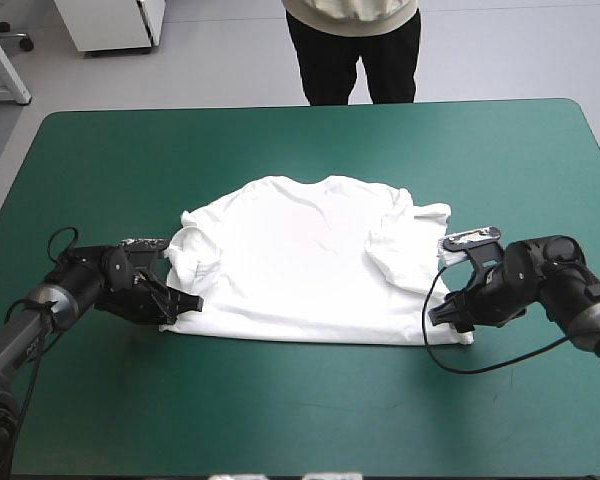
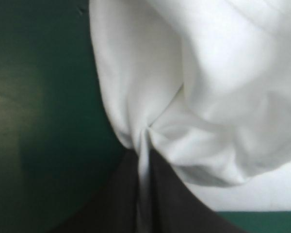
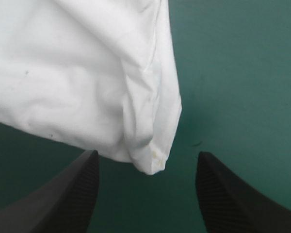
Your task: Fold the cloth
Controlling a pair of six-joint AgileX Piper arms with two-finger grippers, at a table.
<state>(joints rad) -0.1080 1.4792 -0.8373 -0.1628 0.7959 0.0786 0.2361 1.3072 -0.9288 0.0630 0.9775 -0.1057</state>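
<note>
A lab: robot arms (image 1: 75, 290) flank a teal-green table (image 1: 300, 140).

The tabletop (image 1: 310, 420), under a teal-green cover (image 1: 130, 150), fills most of the frame. A white T-shirt (image 1: 300, 260) lies partly folded at its centre, collar toward the top, hem toward the bottom.

No words, numbers, labels or signs can be read in any view. The T-shirt (image 1: 310, 265) is plain white all over, and the tabletop (image 1: 280, 420) is plain teal-green.
</note>
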